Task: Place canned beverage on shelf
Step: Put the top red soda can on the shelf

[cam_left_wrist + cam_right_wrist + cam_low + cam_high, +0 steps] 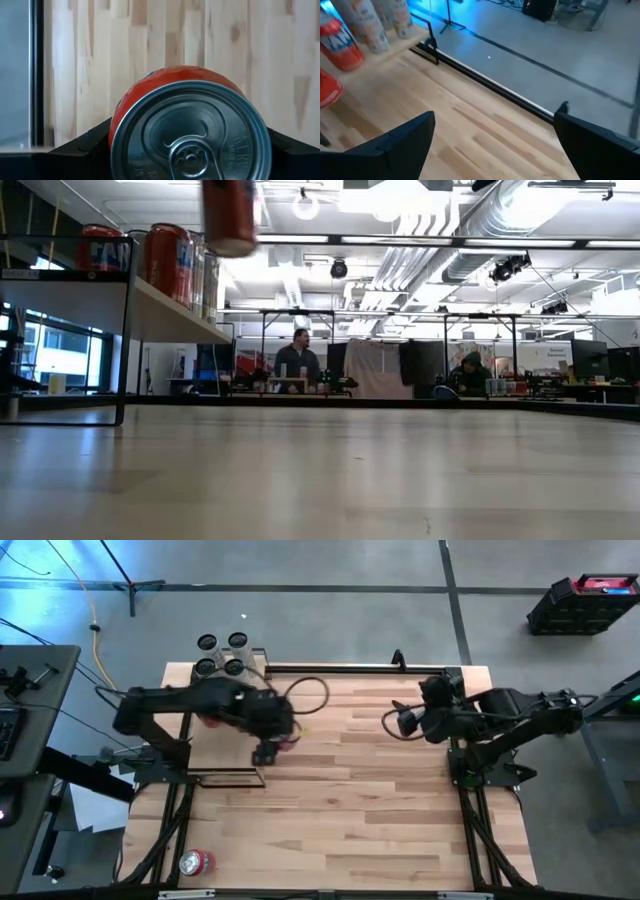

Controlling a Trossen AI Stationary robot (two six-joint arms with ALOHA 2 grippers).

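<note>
1. Left claw (pixel 190 150) grips a red aluminium beverage can with a silver pull-tab lid (pixel 190 130), fingers clamped on both sides of it. In the low view the can (pixel 230 215) hangs high above the plank-striped wooden bench (pixel 380 800), clear of the surface.
2. The shelf, a narrow pale-wood board in a thin black metal frame (pixel 165 305), stands at the bench's far left corner and already carries several upright cans (pixel 170 260). From above, four dark lids (pixel 222 652) are crowded at its far end.
3. Judgement: the carried can sits about level with or above the shelved cans, so a sideways approach risks knocking them. Better to come in over bare board, then lower.
4. Keep the can upright during descent; release only once its base rests flat, well inside the board's edge.
5. Right claw (pixel 492 137) waits with fingers spread apart above the right side of the bench, holding nothing.
6. Another red can (pixel 195 862) stands upright near the bench's front left corner, untouched.
</note>
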